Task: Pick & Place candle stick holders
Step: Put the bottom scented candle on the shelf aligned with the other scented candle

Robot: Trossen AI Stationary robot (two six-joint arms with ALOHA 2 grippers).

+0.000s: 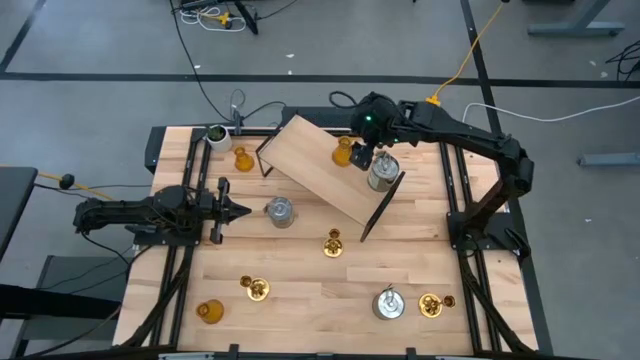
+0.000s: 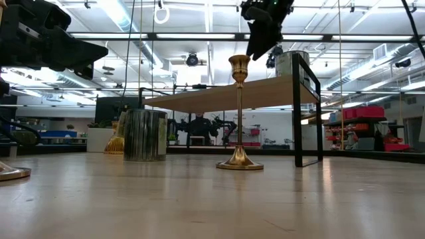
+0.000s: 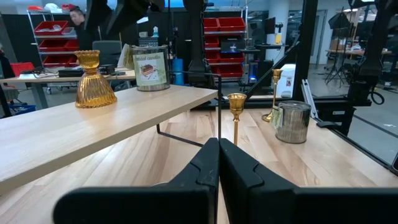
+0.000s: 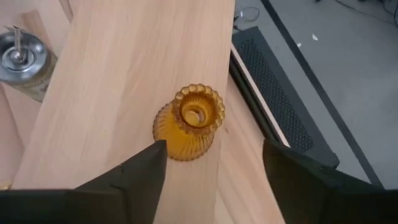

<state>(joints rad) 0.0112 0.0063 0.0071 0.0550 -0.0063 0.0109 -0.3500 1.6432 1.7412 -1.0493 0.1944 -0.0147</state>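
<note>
Black arms, seemingly matte; green wrist light.

brass stick [image 2: 8,173] cropped at low view's edge, candle label [image 3: 148,68] unreadable

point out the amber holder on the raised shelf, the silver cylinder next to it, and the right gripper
amber holder [image 4: 189,121]: right wrist view, fluted rim.
silver cylinder [image 1: 381,172]: high view, top.
right gripper [image 4: 211,165]: right wrist view, gap between fingertips.

A smooth grey concrete floor [image 1: 90,40] surrounds the pale wooden table [image 1: 300,300]; red storage bins [image 3: 224,28] fill shelves under long ceiling lights [image 2: 126,16].
</note>
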